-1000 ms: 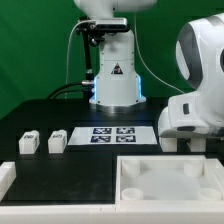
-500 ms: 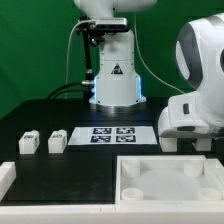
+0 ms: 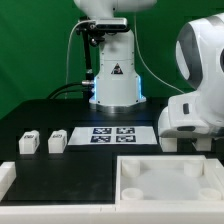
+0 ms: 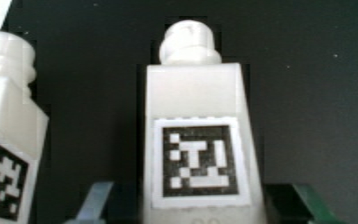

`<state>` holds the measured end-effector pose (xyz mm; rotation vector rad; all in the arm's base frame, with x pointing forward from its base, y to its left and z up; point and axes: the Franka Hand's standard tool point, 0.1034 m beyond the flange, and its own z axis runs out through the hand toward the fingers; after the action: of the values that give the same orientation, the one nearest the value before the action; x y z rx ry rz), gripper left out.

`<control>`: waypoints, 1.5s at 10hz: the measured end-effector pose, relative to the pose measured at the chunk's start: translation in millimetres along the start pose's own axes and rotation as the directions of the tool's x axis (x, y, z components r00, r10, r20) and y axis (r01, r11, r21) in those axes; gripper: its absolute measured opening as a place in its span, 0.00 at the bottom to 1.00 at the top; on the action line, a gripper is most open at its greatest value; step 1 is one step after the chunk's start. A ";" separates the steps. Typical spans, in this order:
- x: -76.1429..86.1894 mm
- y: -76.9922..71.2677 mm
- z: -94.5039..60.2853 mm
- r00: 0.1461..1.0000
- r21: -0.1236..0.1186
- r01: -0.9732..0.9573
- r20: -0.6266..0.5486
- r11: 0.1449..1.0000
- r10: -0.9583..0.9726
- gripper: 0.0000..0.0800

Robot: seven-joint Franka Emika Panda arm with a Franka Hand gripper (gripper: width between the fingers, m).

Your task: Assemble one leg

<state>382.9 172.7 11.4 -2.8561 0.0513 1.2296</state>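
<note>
Across the exterior view's width runs the black table [image 3: 40,115], green backdrop behind it. The arm [image 3: 195,90] fills that view's right side, its white body bent low over the table, and its pedestal [image 3: 113,80] stands at the far middle. At the near edge, toward the exterior view's right, sits the white tray [image 3: 165,180], walls up, with a round corner socket showing. The marker board [image 3: 112,134] lies flat between pedestal and tray. A white part [image 3: 5,176] shows at the near corner on the exterior view's left, cut off by the frame. Beyond it the outer leg [image 3: 29,141] and the inner leg [image 3: 57,142] rest side by side on the table, close but apart.

From the wrist view I see the leg [image 4: 194,110] lying on the dark table directly under the gripper [image 4: 194,205], its tag [image 4: 195,155] facing the camera and its rounded peg [image 4: 190,42] pointing away from the claw. A second leg [image 4: 7,120] lies just beside it, not touching, also tag up. The fingers [image 4: 101,200] stand one to each side of the leg, with what looks like a thin dark sliver between. Their tips show at the bottom of the frame, but I cannot tell whether the claw is clamped on the leg or merely straddling it.
</note>
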 end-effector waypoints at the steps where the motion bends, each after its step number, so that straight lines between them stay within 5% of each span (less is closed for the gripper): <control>1: -7.1 6.9 -20.8 1.000 0.005 0.018 -0.003 1.000 -0.018 0.36; 3: -26.7 24.5 -77.9 0.997 0.016 0.040 -0.059 0.999 -0.039 0.36; 5: -38.0 20.0 -105.3 0.988 0.012 0.041 -0.149 0.999 -0.039 0.36; 8: -30.8 20.6 -104.0 0.903 0.027 0.047 -0.429 0.999 -0.031 0.36; 9: -15.7 22.7 -112.0 0.854 0.025 0.073 -0.518 0.997 -0.050 0.36; 11: -13.7 45.9 -171.8 0.747 -0.001 0.118 -0.658 0.993 -0.090 0.37; 12: -15.6 44.6 -192.0 0.687 -0.003 0.115 -0.722 0.993 -0.081 0.37; 13: -16.8 41.8 -204.8 0.593 -0.013 0.119 -0.801 0.993 -0.081 0.37; 15: -17.3 39.4 -206.2 0.449 -0.013 0.128 -0.891 0.992 -0.070 0.37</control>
<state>518.9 124.9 165.0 -3.0018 -0.0607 -0.4382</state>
